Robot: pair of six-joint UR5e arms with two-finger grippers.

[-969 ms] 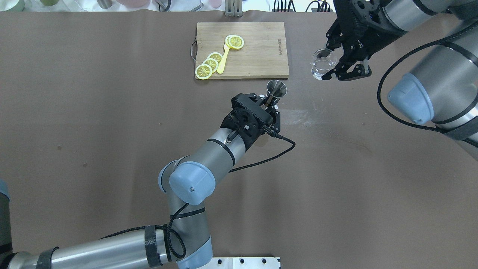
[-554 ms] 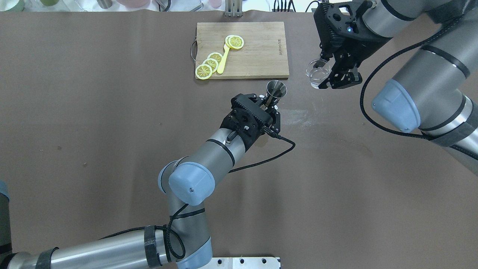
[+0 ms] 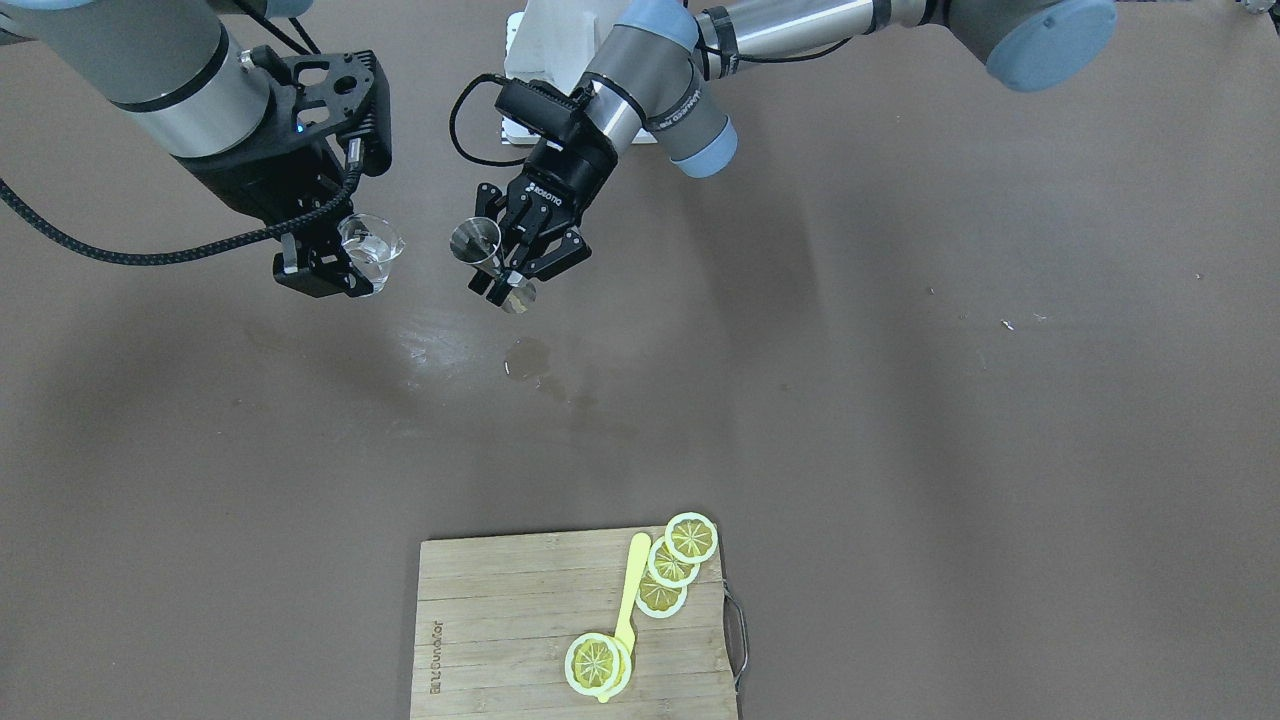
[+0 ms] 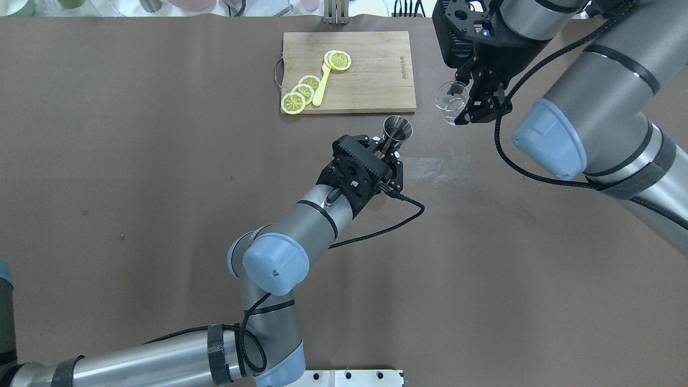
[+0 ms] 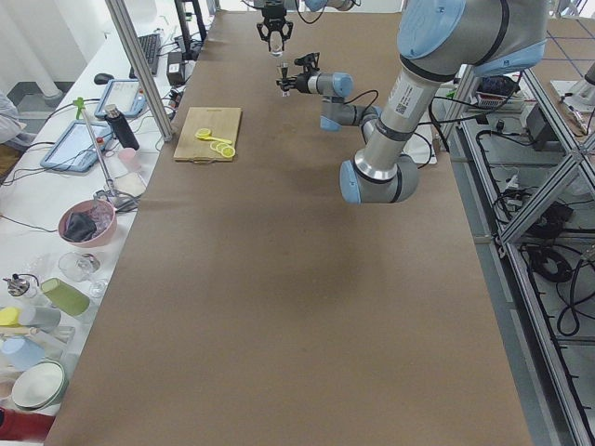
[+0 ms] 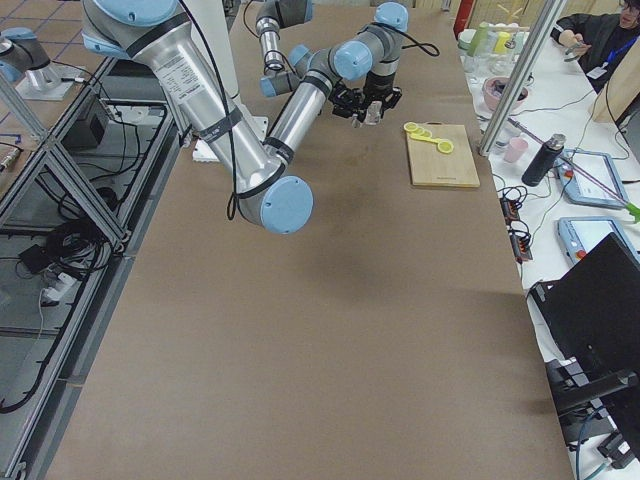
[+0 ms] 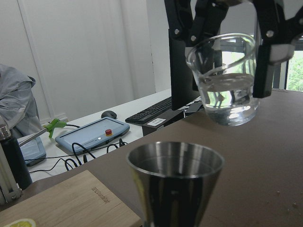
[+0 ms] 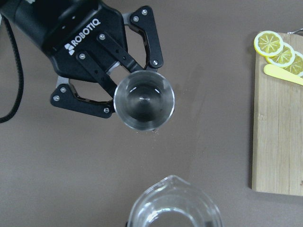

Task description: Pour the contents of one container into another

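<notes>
Tabletop brown, wet patch | cutting board | side bench cluttered | jigger, beaker aloft

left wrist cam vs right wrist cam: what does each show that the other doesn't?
Left wrist only: the glass cup side-on with its clear liquid level visible, the right gripper clamped on it, higher than the jigger rim; a keyboard and tablet behind.
Right wrist only: a look straight down into the jigger, the left gripper closed on it, and lemon slices.
Both: jigger, glass cup, cutting board.
</notes>
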